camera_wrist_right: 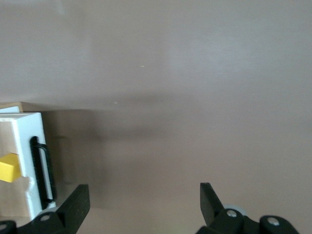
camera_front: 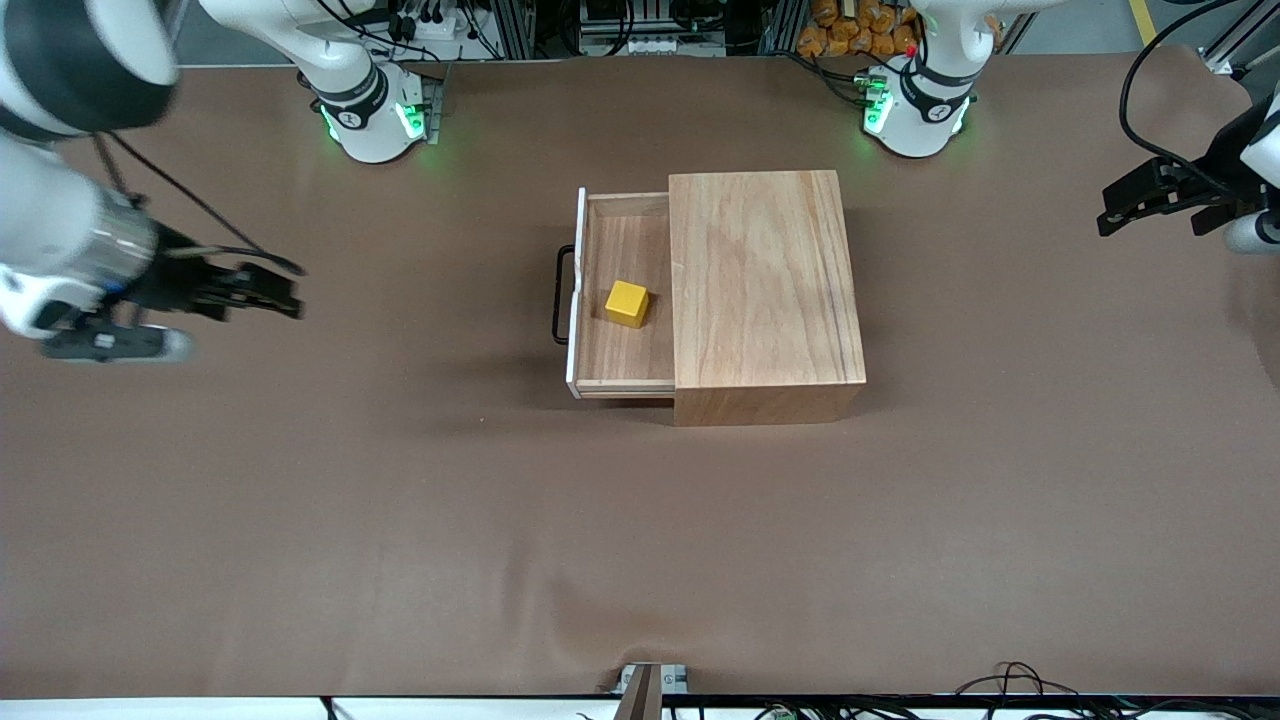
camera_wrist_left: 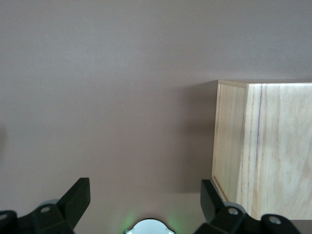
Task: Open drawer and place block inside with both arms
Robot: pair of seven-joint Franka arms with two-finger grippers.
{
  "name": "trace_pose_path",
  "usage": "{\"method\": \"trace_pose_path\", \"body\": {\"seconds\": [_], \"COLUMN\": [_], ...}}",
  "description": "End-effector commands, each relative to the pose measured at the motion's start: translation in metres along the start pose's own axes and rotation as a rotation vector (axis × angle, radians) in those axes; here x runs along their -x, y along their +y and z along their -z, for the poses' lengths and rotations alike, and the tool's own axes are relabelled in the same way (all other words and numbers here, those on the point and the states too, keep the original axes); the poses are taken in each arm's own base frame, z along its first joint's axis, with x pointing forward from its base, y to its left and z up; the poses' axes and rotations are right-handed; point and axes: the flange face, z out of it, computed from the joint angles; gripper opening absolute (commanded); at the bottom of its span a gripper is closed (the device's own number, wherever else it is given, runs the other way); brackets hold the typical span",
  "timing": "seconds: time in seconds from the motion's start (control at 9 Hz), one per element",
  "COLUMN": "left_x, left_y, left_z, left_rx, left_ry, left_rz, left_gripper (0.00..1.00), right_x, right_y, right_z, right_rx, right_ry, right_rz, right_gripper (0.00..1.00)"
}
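The drawer (camera_front: pixel 620 375) stands pulled out of the wooden box (camera_front: pixel 762 290) toward the right arm's end, with its white front and black loop handle (camera_front: pixel 561 295). The yellow block (camera_front: pixel 627 303) lies inside the drawer. My right gripper (camera_front: pixel 285 292) is open and empty over the bare table at the right arm's end, well away from the handle. My left gripper (camera_front: pixel 1108 207) is open and empty over the table at the left arm's end. The right wrist view shows the drawer front (camera_wrist_right: pixel 30 161), the handle (camera_wrist_right: pixel 43 173) and the block (camera_wrist_right: pixel 9 168). The left wrist view shows the box (camera_wrist_left: pixel 265 146).
The brown table (camera_front: pixel 640 540) spreads wide around the box. The arms' green-lit bases (camera_front: pixel 375 115) (camera_front: pixel 915 110) stand at the table edge farthest from the front camera. Cables and a small bracket (camera_front: pixel 650 680) lie at the nearest edge.
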Motion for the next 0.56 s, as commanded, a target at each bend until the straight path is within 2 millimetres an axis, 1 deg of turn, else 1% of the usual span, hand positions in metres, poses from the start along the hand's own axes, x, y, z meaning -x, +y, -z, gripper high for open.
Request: {"method": "trace_pose_path", "body": {"seconds": [0.0, 0.22, 0.33, 0.44], "left_x": [0.001, 0.002, 0.001, 0.001], "left_y": [0.004, 0.013, 0.012, 0.011], "left_z": [0.006, 0.004, 0.004, 0.005], "left_rx": [-0.003, -0.004, -0.004, -0.004], "left_ry": [0.014, 0.011, 0.011, 0.013], "left_rz": [-0.029, -0.044, -0.043, -0.043], "left_gripper": [1.00, 1.00, 1.00, 1.00], "right_x": [0.038, 0.057, 0.063, 0.065], "right_y": [0.037, 0.066, 0.078, 0.085], "right_z": [0.039, 0.062, 0.067, 0.070], "right_rx": [0.087, 0.098, 0.098, 0.096], "right_ry": [0.031, 0.043, 0.039, 0.036], "right_rz": [0.021, 0.061, 0.084, 0.081], "right_gripper": [1.00, 1.00, 1.00, 1.00]}}
